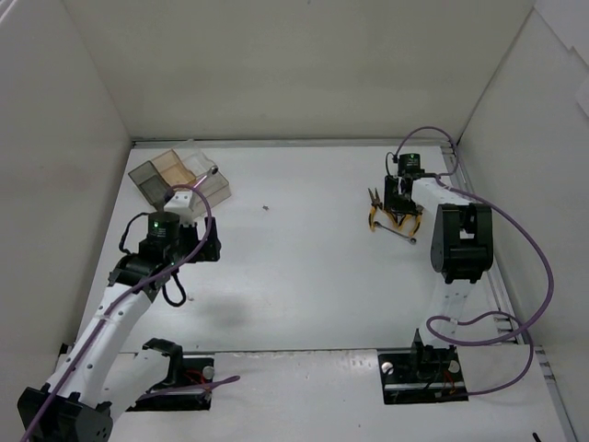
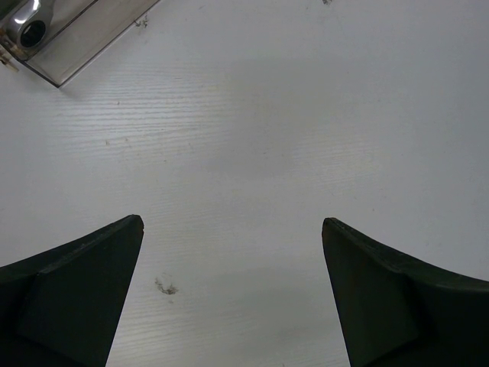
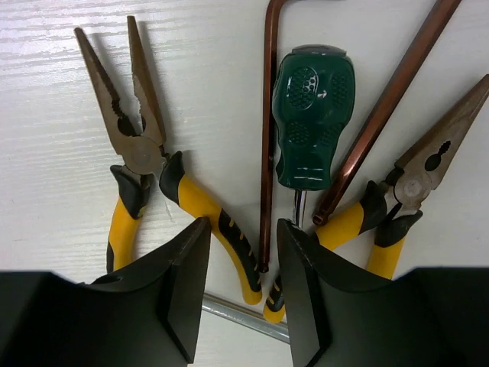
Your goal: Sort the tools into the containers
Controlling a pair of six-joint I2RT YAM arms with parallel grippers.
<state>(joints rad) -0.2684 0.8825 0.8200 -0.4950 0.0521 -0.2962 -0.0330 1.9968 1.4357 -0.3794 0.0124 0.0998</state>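
Your right fingers [image 3: 176, 306], half open, straddle a pliers [image 3: 141, 153] handle, grip unclear; left fingers [image 2: 69, 298] gape empty. Those tools [image 1: 391, 219] lie unsorted, outside the tray [image 1: 147, 171].

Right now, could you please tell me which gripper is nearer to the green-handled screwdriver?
The right. The right gripper hangs with the green-handled screwdriver just ahead of its fingertips; the left gripper is far across the table, near the organiser tray.
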